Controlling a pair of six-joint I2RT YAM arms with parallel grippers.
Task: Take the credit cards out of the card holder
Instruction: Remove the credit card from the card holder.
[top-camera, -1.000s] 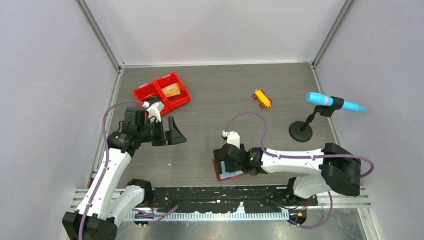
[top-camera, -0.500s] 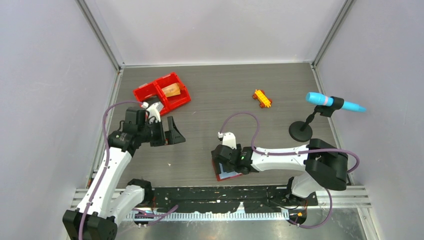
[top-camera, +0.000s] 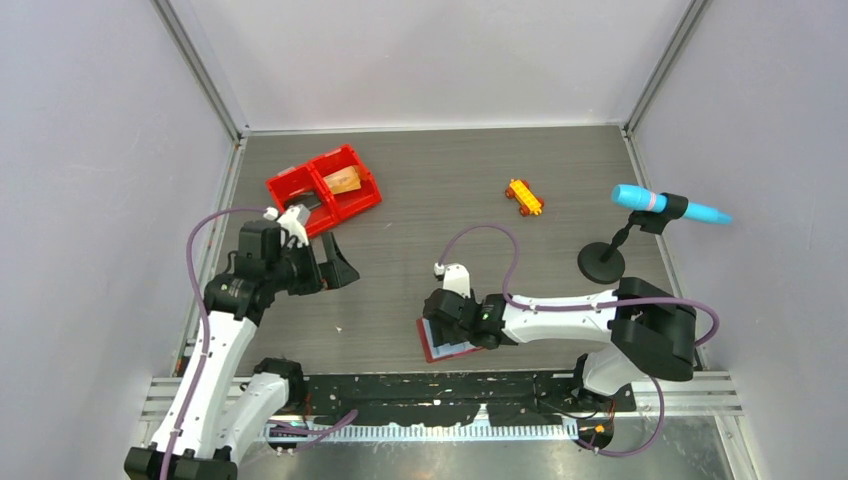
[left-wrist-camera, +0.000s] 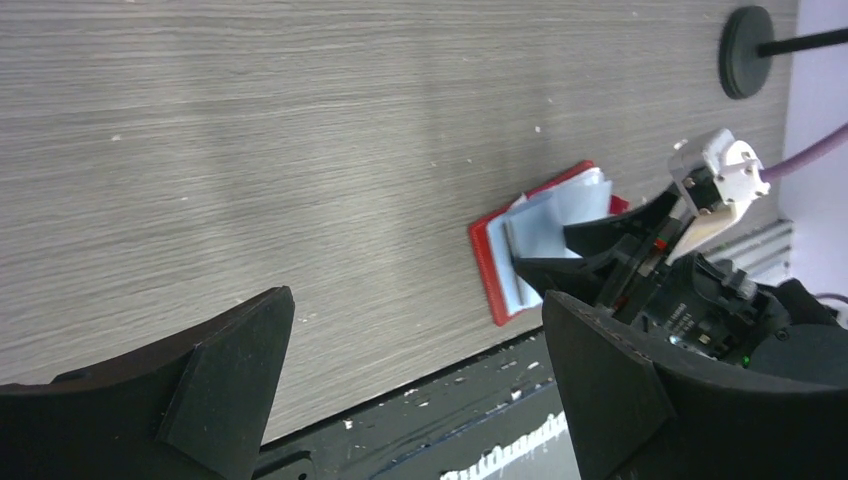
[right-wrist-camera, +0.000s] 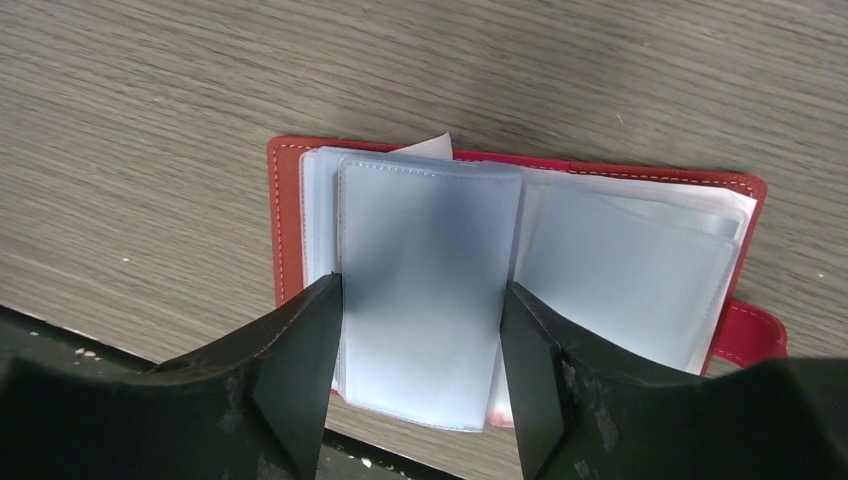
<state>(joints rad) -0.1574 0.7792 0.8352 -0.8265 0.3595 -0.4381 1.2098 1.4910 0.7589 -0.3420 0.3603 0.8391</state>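
Card holder (right-wrist-camera: 520, 290) lies open on the table (top-camera: 450, 200) near the front edge, pale blue sleeves (right-wrist-camera: 425, 290) up. Right gripper (right-wrist-camera: 420, 350) is down on it, fingers (right-wrist-camera: 300, 360) straddling one sleeve, touching its edges; firm clamp unclear. Left gripper (left-wrist-camera: 415, 370) hovers near the red bin (top-camera: 325, 185), fingers wide apart, holding nothing.

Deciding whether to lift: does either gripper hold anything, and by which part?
Left gripper: open, empty. Right gripper straddles a pale sleeve of the open card holder across its width; whether it actually grips cannot be told.
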